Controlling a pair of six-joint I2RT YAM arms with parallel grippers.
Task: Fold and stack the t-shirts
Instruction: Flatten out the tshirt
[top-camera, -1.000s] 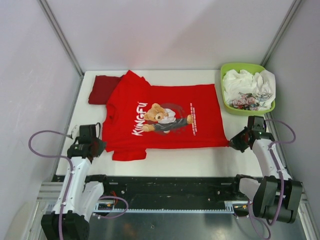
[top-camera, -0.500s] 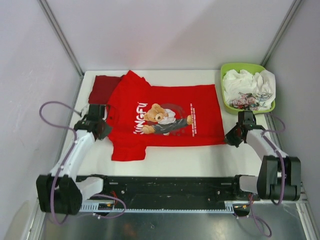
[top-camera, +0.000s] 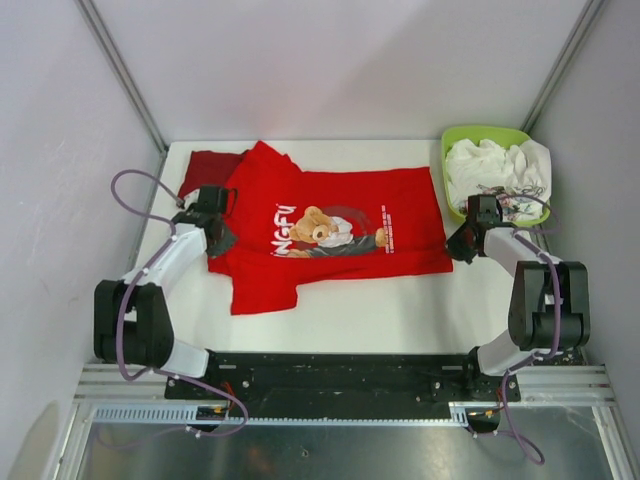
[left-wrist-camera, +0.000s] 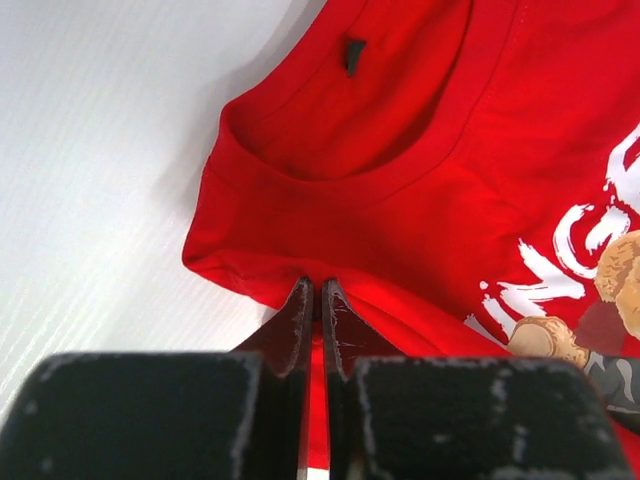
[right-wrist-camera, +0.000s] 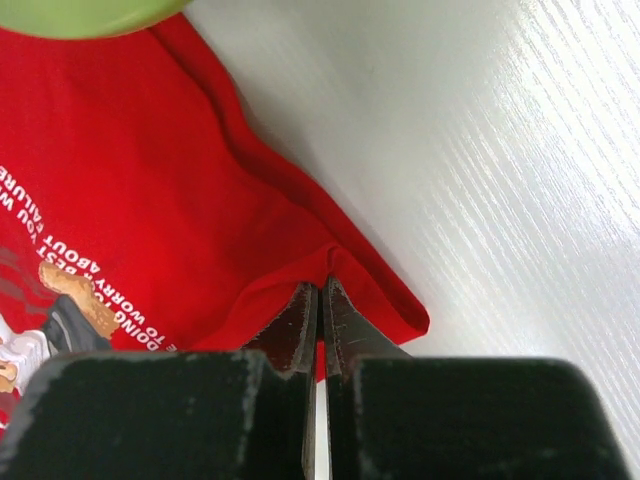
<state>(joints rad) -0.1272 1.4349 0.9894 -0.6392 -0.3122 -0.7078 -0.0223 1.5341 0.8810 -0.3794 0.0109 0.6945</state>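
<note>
A bright red t-shirt (top-camera: 340, 225) with a cartoon bear and white lettering lies spread across the white table (top-camera: 400, 300), its near edge lifted and drawn away from me. My left gripper (top-camera: 222, 238) is shut on its shoulder fold beside the collar (left-wrist-camera: 330, 150). The bottom hem corner (right-wrist-camera: 380, 290) sits pinched in my right gripper (top-camera: 457, 245), which is also shut. A darker red t-shirt (top-camera: 203, 170) lies folded at the back left, partly under the bright one's sleeve.
A lime-green basket (top-camera: 455, 140) holding crumpled white cloth stands at the back right, just beyond my right gripper. Grey walls close in the table on three sides. A black rail runs along the near edge.
Both grippers have moved away from the near edge toward the back, carrying the shirt's near edge with them. The lower part of the shirt now lies narrower on the table.
</note>
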